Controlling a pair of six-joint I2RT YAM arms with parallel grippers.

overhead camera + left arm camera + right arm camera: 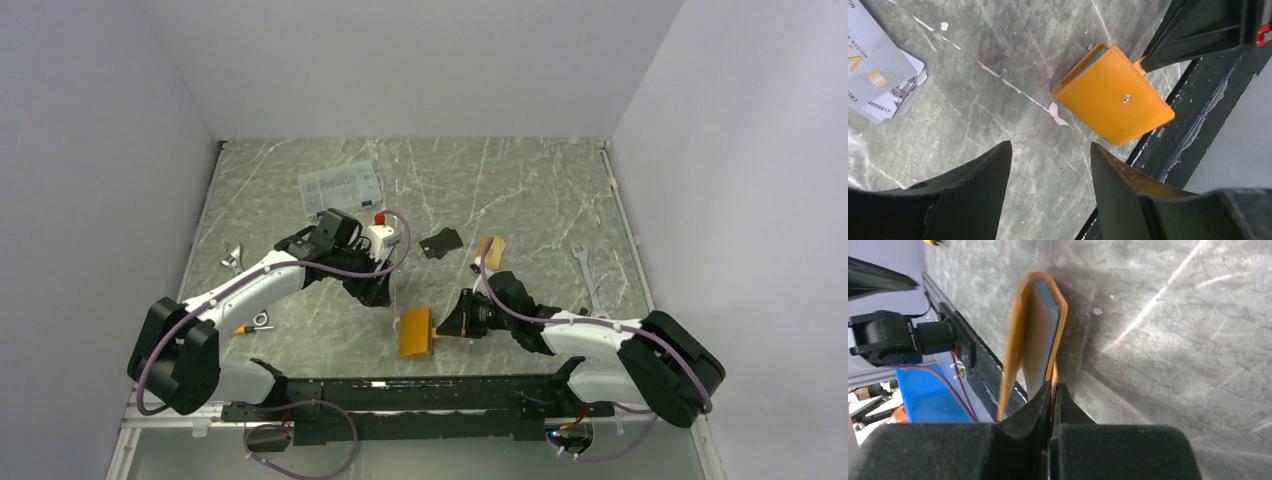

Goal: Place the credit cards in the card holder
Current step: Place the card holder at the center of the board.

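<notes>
The orange card holder (415, 332) stands on edge near the table's front, slightly open, with its pale blue inside showing in the right wrist view (1040, 315). My right gripper (453, 325) is shut on a thin orange edge of it (1053, 387). My left gripper (378, 294) is open and empty above bare table just left of and behind the holder (1113, 95). A stack of whitish credit cards (878, 65) lies beside it. A black card (440, 243) and an orange-tan card (490, 251) lie mid-table.
A clear plastic compartment box (340, 187) sits at the back left. Wrenches lie at the left (232, 256) and right (585, 270). The black base rail (420, 395) runs along the near edge, close to the holder.
</notes>
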